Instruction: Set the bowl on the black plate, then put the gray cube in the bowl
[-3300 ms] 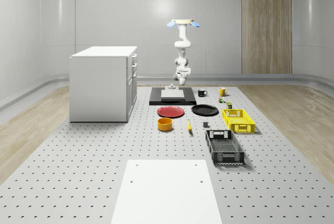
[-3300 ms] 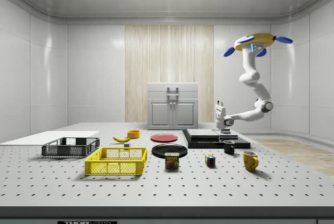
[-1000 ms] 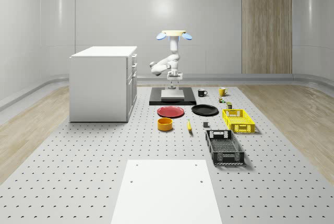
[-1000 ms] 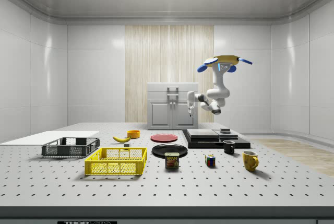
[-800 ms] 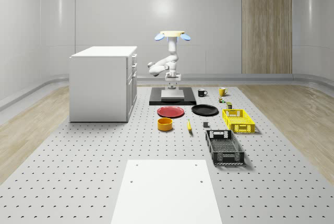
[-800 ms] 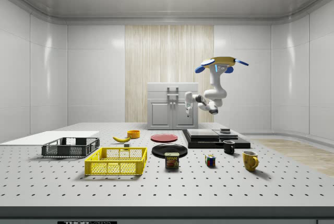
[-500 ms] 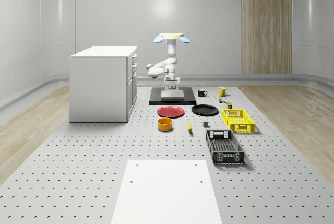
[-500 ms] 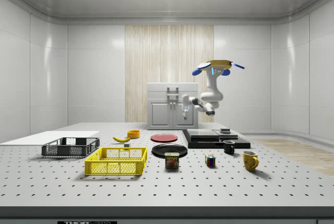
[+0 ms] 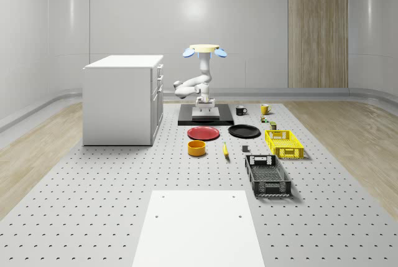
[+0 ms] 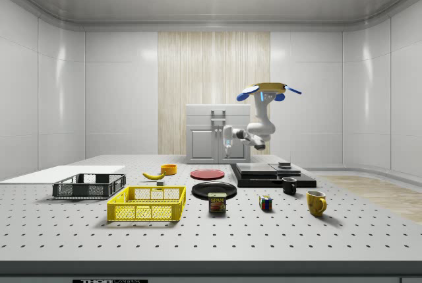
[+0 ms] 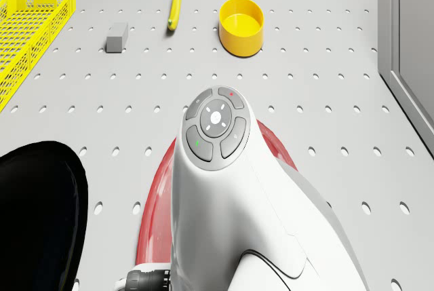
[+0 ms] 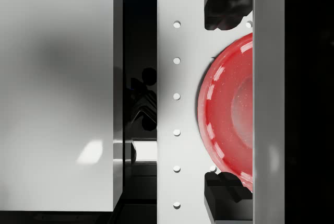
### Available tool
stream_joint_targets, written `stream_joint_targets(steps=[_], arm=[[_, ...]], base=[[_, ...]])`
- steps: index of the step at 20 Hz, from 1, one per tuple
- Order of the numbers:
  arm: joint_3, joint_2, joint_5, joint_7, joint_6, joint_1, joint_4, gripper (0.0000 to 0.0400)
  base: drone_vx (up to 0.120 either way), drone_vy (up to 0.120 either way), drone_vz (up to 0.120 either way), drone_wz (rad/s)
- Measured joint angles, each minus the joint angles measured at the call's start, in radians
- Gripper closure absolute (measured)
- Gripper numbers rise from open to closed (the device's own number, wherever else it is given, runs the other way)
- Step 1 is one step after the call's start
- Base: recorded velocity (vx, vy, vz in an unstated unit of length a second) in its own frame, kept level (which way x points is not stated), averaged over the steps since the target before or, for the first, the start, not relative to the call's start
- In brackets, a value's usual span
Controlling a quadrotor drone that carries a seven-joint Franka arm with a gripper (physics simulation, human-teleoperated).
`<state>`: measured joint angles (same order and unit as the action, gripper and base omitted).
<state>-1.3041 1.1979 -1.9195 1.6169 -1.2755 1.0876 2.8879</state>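
Hovering over the black platform at the desk's far end, the drone hangs its gripper near the red plate. The yellow bowl lies beyond that plate, toward the whole-scene camera, with the black plate toward that view's right. Fingers spread, holding nothing.

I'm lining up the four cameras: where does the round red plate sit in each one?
Whole-scene view: round red plate, between black platform and yellow bowl.
Side view: red plate, behind black plate.
Drone view: red rim beside the white arm.
Wrist view: red plate on the perforated table.
Shared landmark: the red plate.
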Motion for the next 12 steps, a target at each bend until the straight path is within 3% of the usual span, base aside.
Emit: stream_joint_targets(steps=[2,12], arm=[[-0.003,0.009,0.005,0.003,-0.009,0.003,-0.001,0.0000],[-0.015,0.054,0.027,0.015,-0.049,0.017,-0.004,0.0000]], base=[[0.120,0.000,0.000,0.000],[0.120,0.000,-0.112,0.000]])
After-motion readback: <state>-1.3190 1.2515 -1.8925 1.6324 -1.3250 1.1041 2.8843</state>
